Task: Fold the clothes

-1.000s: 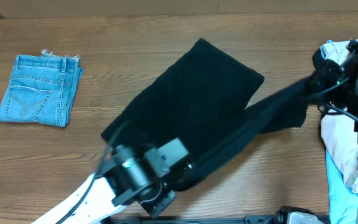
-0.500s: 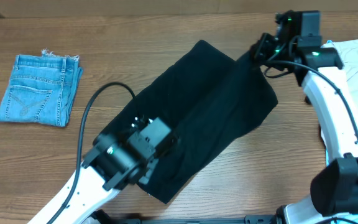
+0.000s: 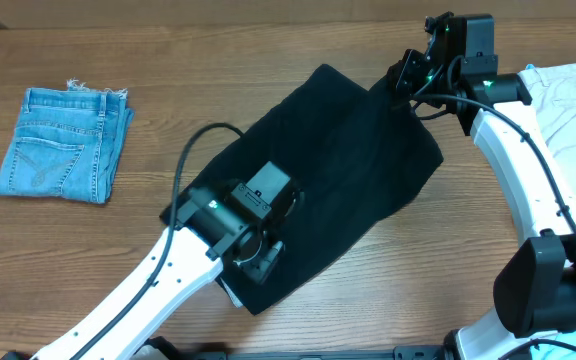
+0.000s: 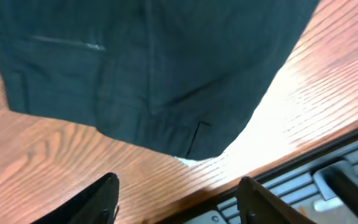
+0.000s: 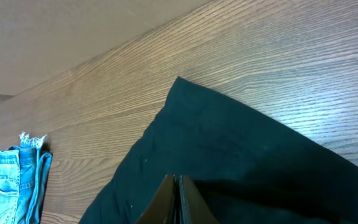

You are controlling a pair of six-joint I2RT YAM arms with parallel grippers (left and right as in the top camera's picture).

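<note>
The black shorts (image 3: 318,170) lie folded lengthwise in a slanted band across the middle of the table. My left gripper (image 3: 258,262) hovers over their near, lower-left end. In the left wrist view that gripper (image 4: 179,202) stands open with only bare wood between its fingers, and the shorts' hem (image 4: 148,62) lies just beyond the tips. My right gripper (image 3: 405,85) is at the shorts' far right corner. In the right wrist view its fingers (image 5: 178,186) are pressed together on the top layer of black fabric (image 5: 241,155).
Folded light-blue denim shorts (image 3: 63,143) lie at the far left, also in the right wrist view (image 5: 14,180). A pale garment (image 3: 568,100) lies at the right edge. The table's front edge and a metal rail (image 4: 328,168) run just behind the left gripper.
The right gripper has carried one leg of the shorts from the right over onto the other. The left gripper has opened and let go of the near end.
</note>
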